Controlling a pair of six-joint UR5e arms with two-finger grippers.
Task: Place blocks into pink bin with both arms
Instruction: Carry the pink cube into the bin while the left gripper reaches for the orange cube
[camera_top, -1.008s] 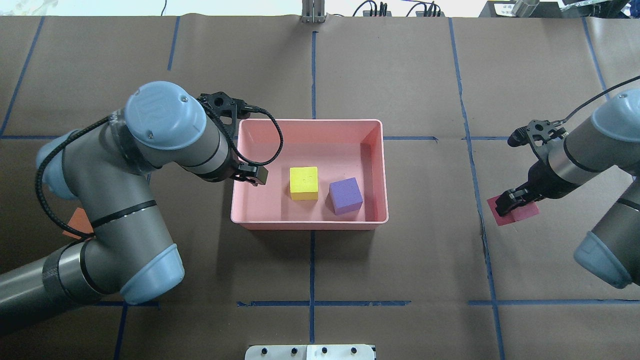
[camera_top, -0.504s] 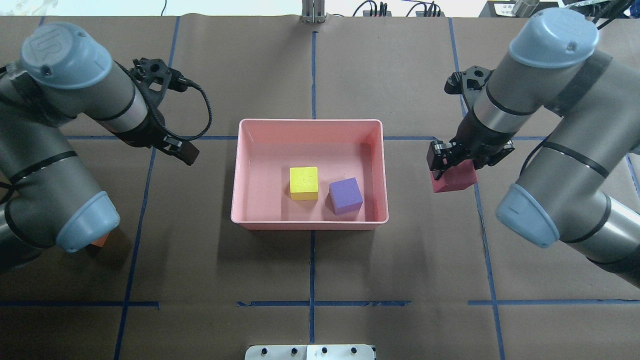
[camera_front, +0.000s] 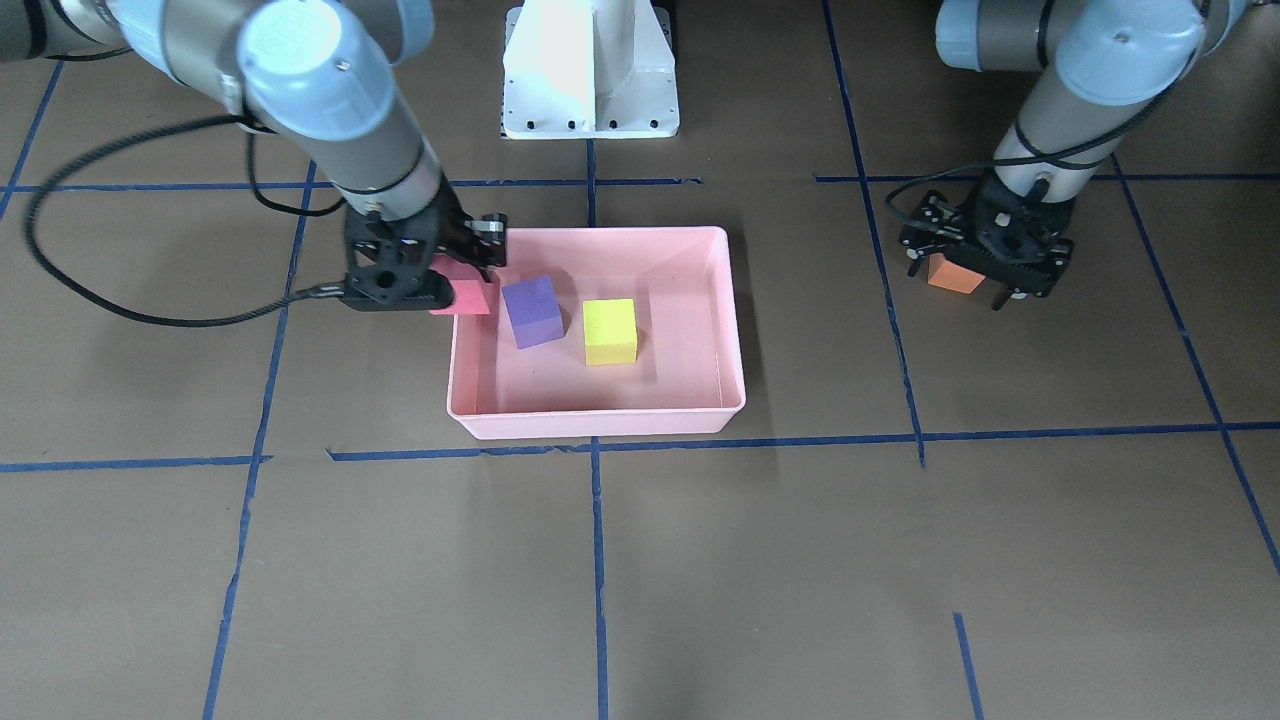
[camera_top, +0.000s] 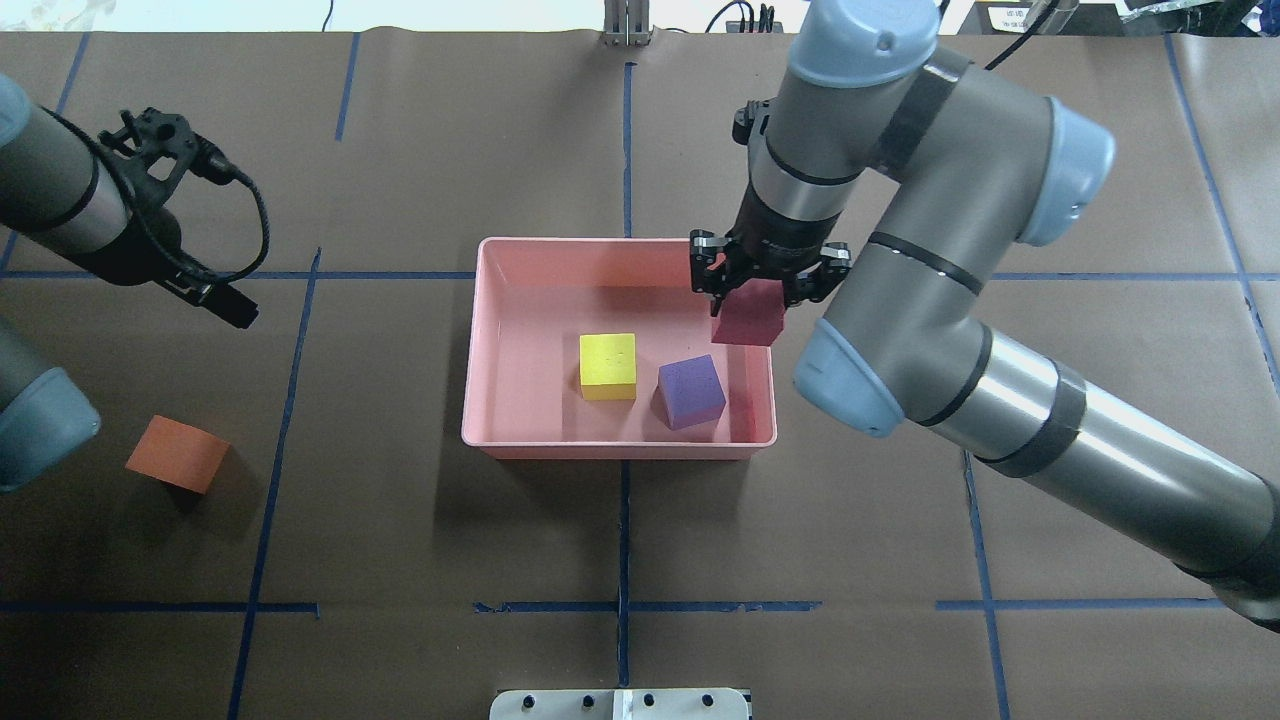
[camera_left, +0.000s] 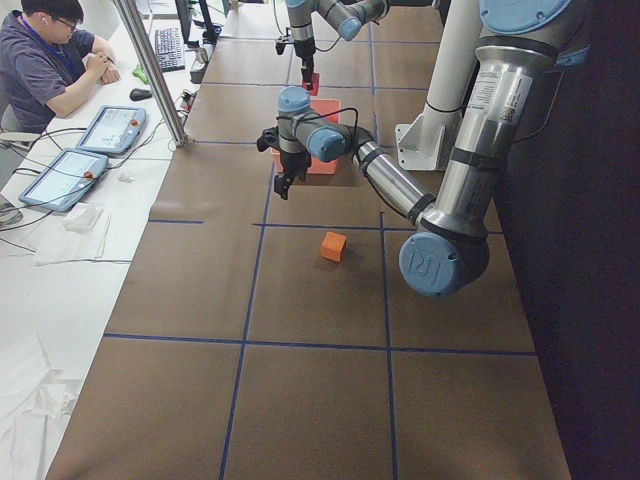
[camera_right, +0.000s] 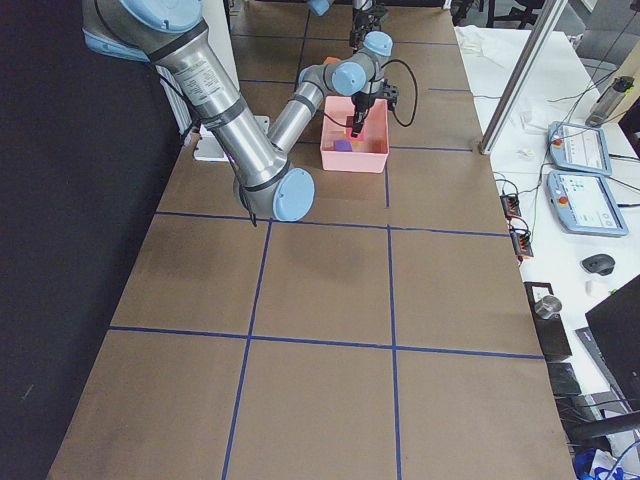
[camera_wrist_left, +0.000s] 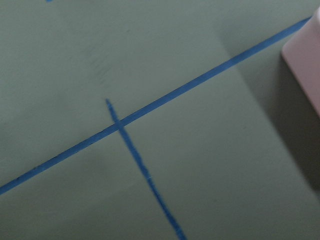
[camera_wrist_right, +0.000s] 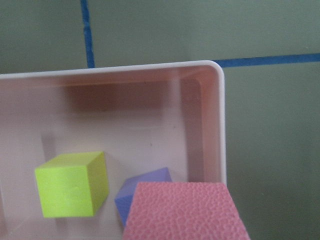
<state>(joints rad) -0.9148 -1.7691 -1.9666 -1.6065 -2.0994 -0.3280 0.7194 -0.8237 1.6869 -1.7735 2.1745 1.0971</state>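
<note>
The pink bin (camera_top: 620, 241) sits mid-table with the yellow-green block (camera_top: 608, 366) and the purple block (camera_top: 691, 392) inside. My right gripper (camera_top: 760, 290) is shut on the red-pink block (camera_top: 748, 315) and holds it above the bin's far right corner. The right wrist view shows this block (camera_wrist_right: 185, 212) over the bin's rim (camera_wrist_right: 220, 125). My left gripper (camera_top: 232, 308) looks open and empty, raised over bare table left of the bin. The orange block (camera_top: 178, 453) lies on the table nearer the robot than that gripper, apart from it.
Blue tape lines cross the brown table. The white pedestal (camera_front: 590, 70) stands at the robot's side of the table. An operator (camera_left: 45, 60) sits at a side desk with tablets. The left wrist view shows only table and a bin corner (camera_wrist_left: 305, 55).
My right arm has carried the red-pink block from the table at the right to above the bin's corner. My left arm has drawn back from the bin to the far left, uncovering the orange block.
</note>
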